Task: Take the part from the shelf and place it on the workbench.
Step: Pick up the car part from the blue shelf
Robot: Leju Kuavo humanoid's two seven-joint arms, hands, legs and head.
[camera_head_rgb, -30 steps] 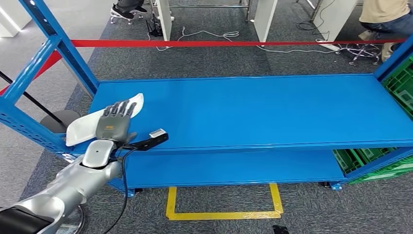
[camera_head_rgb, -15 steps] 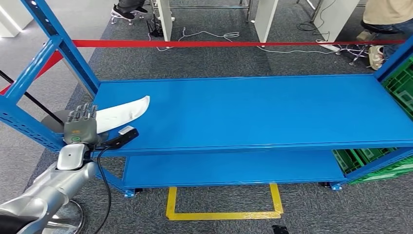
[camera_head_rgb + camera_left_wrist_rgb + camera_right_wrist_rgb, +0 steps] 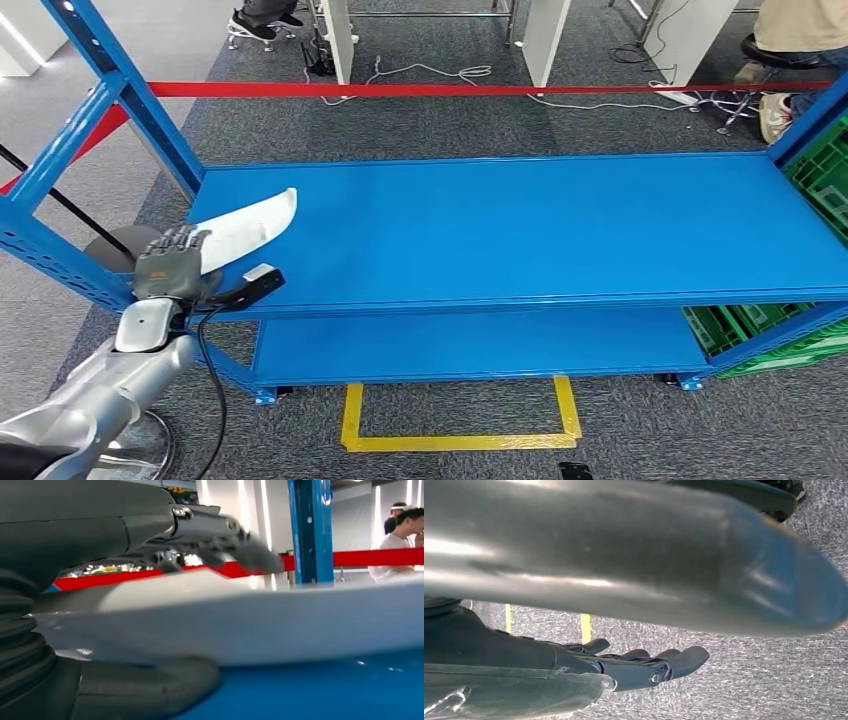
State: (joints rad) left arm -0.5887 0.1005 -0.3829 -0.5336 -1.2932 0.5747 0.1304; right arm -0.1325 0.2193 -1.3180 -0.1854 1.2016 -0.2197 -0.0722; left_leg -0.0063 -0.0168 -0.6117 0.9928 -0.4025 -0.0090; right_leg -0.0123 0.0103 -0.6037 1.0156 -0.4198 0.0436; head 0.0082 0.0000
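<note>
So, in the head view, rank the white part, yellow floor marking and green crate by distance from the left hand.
1. white part: in the left hand, shelf's left end.
2. yellow floor marking: on the floor, below centre.
3. green crate: far right.

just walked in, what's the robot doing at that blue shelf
The left robot hand grips one end of a long white part at the left end of the blue shelf. In the left wrist view its fingers lie over the part and its thumb under it. The part hasn't left the shelf yet. The right robot hand hangs over the carpet.
</note>
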